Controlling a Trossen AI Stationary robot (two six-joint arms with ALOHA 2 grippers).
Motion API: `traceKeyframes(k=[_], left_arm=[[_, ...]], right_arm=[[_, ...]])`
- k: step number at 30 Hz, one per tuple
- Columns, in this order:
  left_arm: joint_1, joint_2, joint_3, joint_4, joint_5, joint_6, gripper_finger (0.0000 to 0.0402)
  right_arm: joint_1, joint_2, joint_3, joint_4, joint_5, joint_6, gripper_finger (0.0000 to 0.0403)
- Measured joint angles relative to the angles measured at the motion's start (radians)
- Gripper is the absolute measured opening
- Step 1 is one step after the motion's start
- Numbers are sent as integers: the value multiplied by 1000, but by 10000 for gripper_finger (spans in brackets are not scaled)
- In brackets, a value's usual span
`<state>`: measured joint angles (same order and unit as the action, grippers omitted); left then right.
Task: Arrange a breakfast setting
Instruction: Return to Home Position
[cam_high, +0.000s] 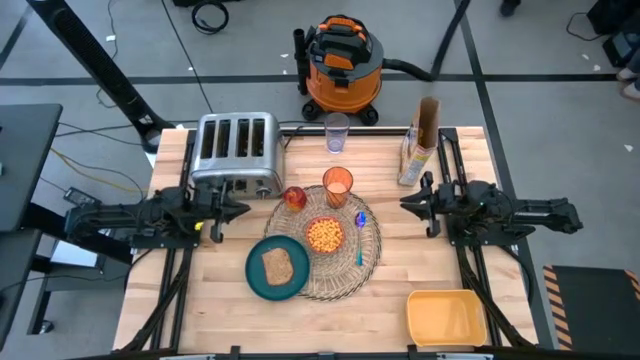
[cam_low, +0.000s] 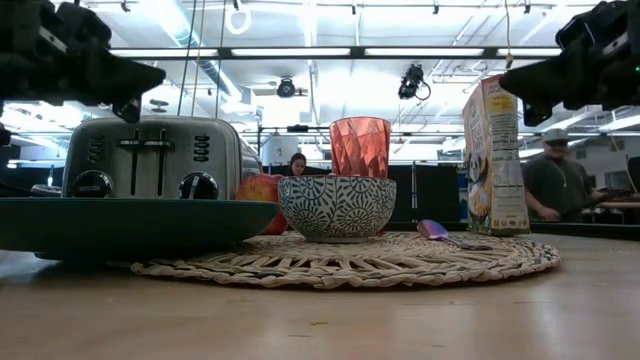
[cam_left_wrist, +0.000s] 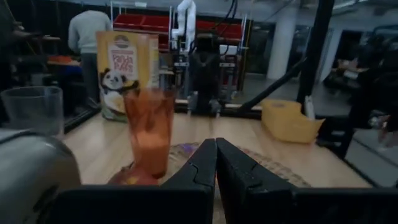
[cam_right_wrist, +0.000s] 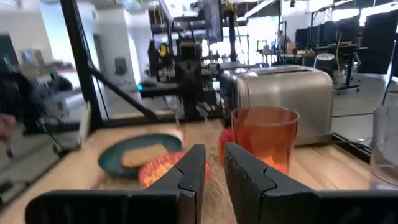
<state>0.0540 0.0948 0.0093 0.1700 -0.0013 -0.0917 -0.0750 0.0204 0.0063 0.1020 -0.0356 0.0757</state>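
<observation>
A round woven placemat lies mid-table. On it stand a small bowl of cereal, an amber-orange cup, a red apple and a blue spoon. A dark teal plate carrying a toast slice overlaps the mat's near left edge. My left gripper hovers left of the apple, by the toaster, fingers shut and empty. My right gripper hovers right of the cup, fingers a narrow gap apart and empty. In the low view both grippers sit high above the table, the left and the right.
A chrome toaster stands at the far left, with a clear glass behind the cup. A cereal box stands at the far right and a yellow tub at the near right corner. People show in the room beyond the table.
</observation>
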Motion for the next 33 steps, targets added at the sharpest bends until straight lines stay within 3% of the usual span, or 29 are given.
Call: traceKeyframes(k=[9,33], left_arm=[[0,-91,0,-86,-95,67,18],[0,-82,0,-116,-92,52,18]], right_arm=[[0,0,0,-6,-1,-24,68],[0,0,0,-6,-2,-17,68]])
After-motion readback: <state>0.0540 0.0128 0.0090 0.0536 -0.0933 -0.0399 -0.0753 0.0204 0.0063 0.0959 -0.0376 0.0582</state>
